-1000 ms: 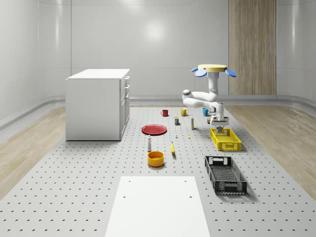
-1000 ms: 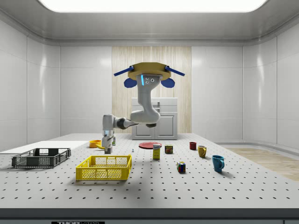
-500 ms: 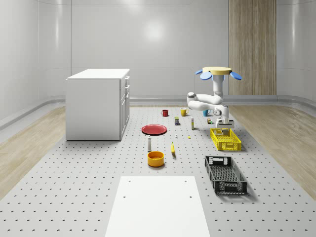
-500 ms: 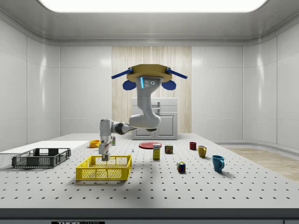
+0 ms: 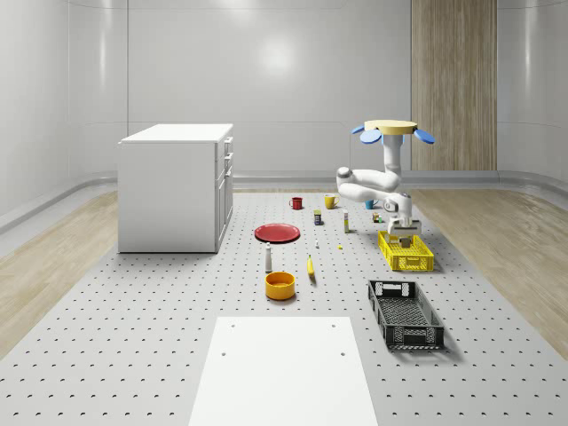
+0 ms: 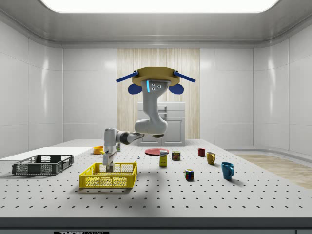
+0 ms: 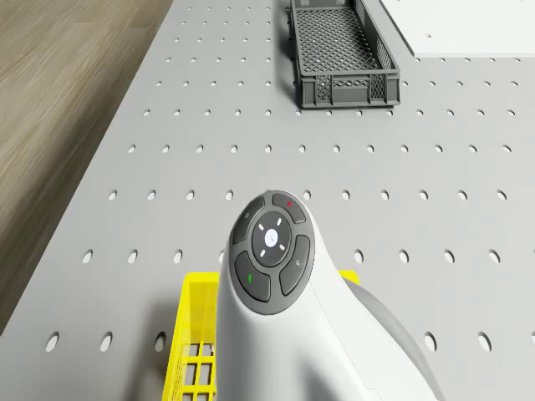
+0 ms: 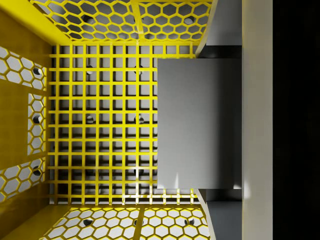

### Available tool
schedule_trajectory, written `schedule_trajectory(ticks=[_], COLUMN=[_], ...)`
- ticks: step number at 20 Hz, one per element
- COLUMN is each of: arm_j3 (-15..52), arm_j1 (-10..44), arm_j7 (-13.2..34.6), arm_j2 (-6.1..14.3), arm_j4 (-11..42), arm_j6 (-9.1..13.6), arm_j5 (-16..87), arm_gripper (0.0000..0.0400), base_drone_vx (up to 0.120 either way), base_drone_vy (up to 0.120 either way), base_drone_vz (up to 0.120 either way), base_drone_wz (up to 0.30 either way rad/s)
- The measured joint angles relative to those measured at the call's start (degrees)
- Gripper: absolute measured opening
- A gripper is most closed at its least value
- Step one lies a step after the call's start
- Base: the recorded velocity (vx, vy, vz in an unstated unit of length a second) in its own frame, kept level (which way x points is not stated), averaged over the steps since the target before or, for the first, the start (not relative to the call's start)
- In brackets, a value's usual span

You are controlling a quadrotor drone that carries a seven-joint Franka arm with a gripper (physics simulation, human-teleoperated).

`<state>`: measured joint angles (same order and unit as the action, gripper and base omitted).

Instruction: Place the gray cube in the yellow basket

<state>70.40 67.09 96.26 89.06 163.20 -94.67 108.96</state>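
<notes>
Whole-scene view: my drone body (image 5: pixel 390 128) hovers above the grey perforated table (image 5: pixel 160 337), near the far end of the yellow mesh plastic basket (image 5: pixel 406 249). My white arm bends down so my gripper (image 5: pixel 403 232) hangs over the middle of the basket, low at its rim. Black mesh crate (image 5: pixel 405 313) sits nearer the camera, apart from the basket.

Side view: gripper (image 6: pixel 108 167) dips inside the basket (image 6: pixel 108 176), below its rim, toward the side view's left half.

Drone view: my arm's wrist housing covers most of the basket; a yellow corner (image 7: pixel 194 351) shows beside it.

Wrist view: plain gray cube (image 8: pixel 199 123) sits square to the basket's grid floor (image 8: pixel 100 125), edges parallel to the walls, no clear long axis. My fingers (image 8: pixel 220 22) press on two opposite faces, jaws closed to the cube's width, holding it over the floor. Cannot tell if it touches the floor.
</notes>
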Motion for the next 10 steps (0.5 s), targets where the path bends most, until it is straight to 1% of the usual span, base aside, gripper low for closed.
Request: schedule_trajectory(ticks=[6,8,10], arm_j3=[-4.1,-4.8,-4.9], arm_j1=[0.8,1.0,0.9], arm_j7=[0.0,0.0,-0.1], arm_j2=[-0.3,-0.5,-0.6], arm_j4=[-1.4,-1.6,-1.7], arm_j6=[-1.3,-1.5,-1.4], arm_j5=[3.9,4.6,4.8], arm_gripper=[0.0250,0.0301,0.0340], base_drone_vx=[0.000,0.000,0.000], base_drone_vy=[0.000,0.000,0.000], base_drone_vz=[0.000,0.000,0.000], base_drone_wz=[0.000,0.000,0.000])
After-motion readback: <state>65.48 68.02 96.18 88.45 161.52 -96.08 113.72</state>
